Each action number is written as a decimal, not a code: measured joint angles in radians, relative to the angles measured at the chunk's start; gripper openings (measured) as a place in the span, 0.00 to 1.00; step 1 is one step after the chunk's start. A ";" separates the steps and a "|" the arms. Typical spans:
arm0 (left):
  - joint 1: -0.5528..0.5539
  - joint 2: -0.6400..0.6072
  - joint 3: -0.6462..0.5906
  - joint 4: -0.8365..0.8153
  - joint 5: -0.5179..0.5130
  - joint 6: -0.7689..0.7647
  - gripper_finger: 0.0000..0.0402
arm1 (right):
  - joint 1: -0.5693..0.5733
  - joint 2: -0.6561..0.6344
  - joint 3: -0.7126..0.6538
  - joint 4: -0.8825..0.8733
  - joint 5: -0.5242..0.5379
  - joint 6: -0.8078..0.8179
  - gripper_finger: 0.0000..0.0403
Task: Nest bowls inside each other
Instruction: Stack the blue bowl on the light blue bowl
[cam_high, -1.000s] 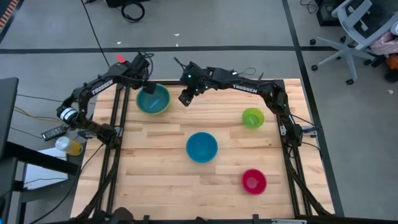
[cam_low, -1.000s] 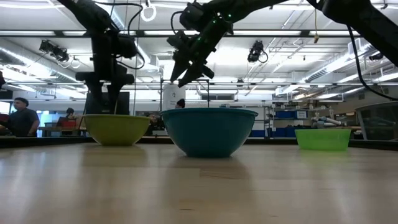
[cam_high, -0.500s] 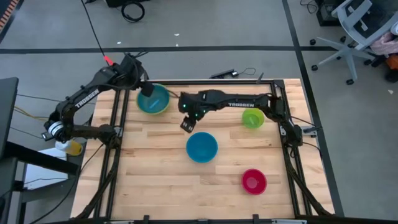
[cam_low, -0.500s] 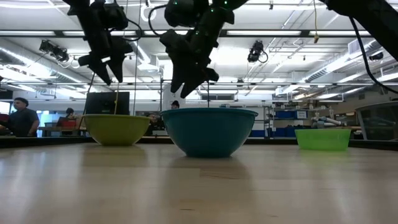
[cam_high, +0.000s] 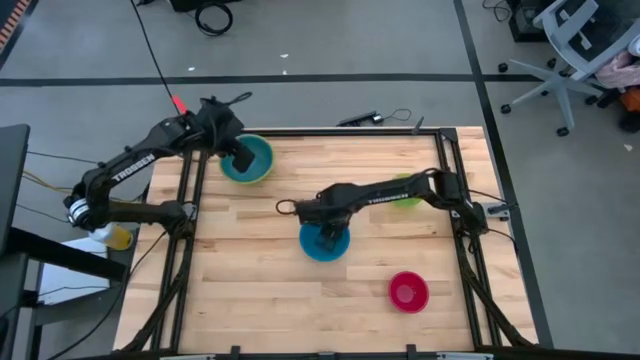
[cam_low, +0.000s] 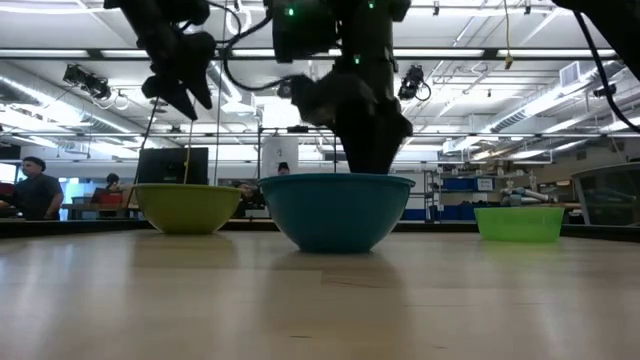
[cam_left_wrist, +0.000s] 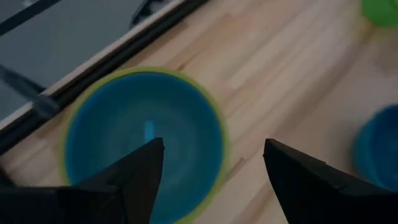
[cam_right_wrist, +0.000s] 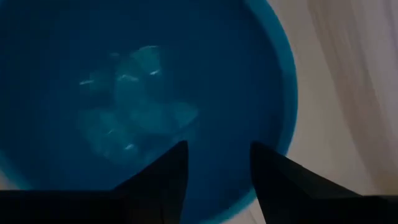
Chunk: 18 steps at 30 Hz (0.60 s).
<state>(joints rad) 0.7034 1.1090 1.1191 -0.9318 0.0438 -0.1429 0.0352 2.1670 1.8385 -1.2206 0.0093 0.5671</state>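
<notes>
A light blue bowl (cam_left_wrist: 143, 137) sits nested in the large yellow-green bowl (cam_low: 187, 208) at the table's far left. My left gripper (cam_left_wrist: 214, 146) hangs open above that pair, slanting down. The teal blue bowl (cam_high: 315, 246) stands alone mid-table. My right gripper (cam_right_wrist: 217, 149) is open and points straight down over it, near one side of its rim, with its fingertips at about rim height (cam_low: 370, 165). The small lime green bowl (cam_high: 410, 200) sits at the right, partly hidden by the right arm. The red-pink bowl (cam_high: 408, 291) is near the front right.
Black frame rails (cam_high: 190, 210) run along the table's left and right edges. Bare wood (cam_high: 250, 290) lies at the near left. Beyond the table a person (cam_low: 35, 190) shows at the left of the low view, and an office chair (cam_high: 575, 50) stands far right.
My right gripper has swung from the far side, beside the nested pair, toward the near edge and down over the teal blue bowl, tipping to point straight down. My left gripper has risen off the nested bowls and rolled. No bowl has moved.
</notes>
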 joint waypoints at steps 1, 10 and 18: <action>-0.017 -0.001 0.000 0.000 0.003 0.000 0.69 | 0.002 0.000 -0.019 0.015 0.018 0.034 0.44; -0.090 0.003 0.000 0.000 -0.003 0.005 0.69 | 0.001 0.000 -0.094 0.095 0.151 0.198 0.40; -0.090 0.003 0.000 0.000 -0.005 0.025 0.69 | 0.021 -0.008 -0.038 0.078 0.179 0.201 0.35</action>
<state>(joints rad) 0.6133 1.1122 1.1191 -0.9318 0.0387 -0.1175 0.0563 2.1588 1.8002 -1.1424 0.1878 0.7682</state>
